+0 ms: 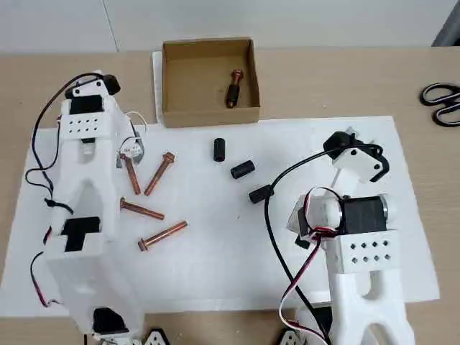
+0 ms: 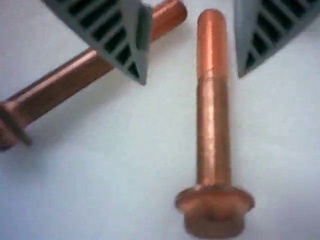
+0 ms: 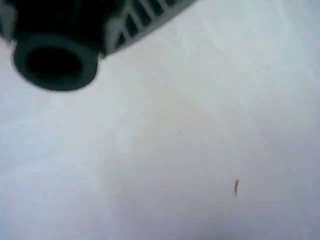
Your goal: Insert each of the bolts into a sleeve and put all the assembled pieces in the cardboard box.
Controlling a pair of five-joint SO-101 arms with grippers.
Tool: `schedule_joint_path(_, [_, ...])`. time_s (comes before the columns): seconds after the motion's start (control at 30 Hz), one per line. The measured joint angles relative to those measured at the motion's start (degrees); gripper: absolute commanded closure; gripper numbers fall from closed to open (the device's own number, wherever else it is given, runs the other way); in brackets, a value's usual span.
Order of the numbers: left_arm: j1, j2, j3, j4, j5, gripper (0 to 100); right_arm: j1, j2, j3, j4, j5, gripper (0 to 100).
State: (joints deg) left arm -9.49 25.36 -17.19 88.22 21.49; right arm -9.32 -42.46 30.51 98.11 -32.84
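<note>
The left gripper (image 2: 191, 75) is wide open and holds nothing. It hangs low over the bolt (image 2: 212, 125), with one grey finger on each side of the shank's plain end and neither touching it. The bolt's long axis runs straight along the gripper's line of reach, tip towards the wrist and head out past the fingertips, so the jaws would close squarely across the shank. A second bolt (image 2: 75, 85) lies at an angle just beside it, its tip passing under one finger. That finger could catch it as the jaws close.

In the high view this pair lies at middle left of the frame on the white mat (image 1: 215, 251), under the left arm's front end. Two more bolts (image 1: 163, 236) lie lower down, also on the left arm's side.

The right gripper (image 3: 75, 37) seems closed on a black sleeve (image 3: 55, 62), though the close view makes the grip hard to confirm. The sleeve's open bore faces the wrist camera, and it is held over bare mat at right of centre.

Three loose sleeves (image 1: 242, 170) lie in a slanting row at mid-frame, nearer the right arm. The box (image 1: 172, 79) sits at upper centre with one assembled piece (image 1: 235, 88) inside.
</note>
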Motion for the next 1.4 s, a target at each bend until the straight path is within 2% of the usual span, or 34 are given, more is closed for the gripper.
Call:
schedule_joint_path(0.3, [-0.09,9.05,-9.32,0.26,0.00,89,0.00,0.00,0.00,0.00,0.00,99.6])
schedule_joint_path(0.57, [-0.09,15.30,-17.05,5.54,0.00,89,0.00,0.00,0.00,0.00,0.00,99.6])
schedule_joint_path(0.67, [-0.09,16.88,-17.76,7.47,0.00,90,0.00,0.00,0.00,0.00,0.00,99.6])
schedule_joint_path(0.83, [-0.09,18.46,-17.85,8.79,0.00,98,0.00,0.00,0.00,0.00,0.00,99.6])
schedule_joint_path(1.4, [0.18,23.56,-20.31,9.05,0.00,98,0.00,0.00,0.00,0.00,0.00,99.6])
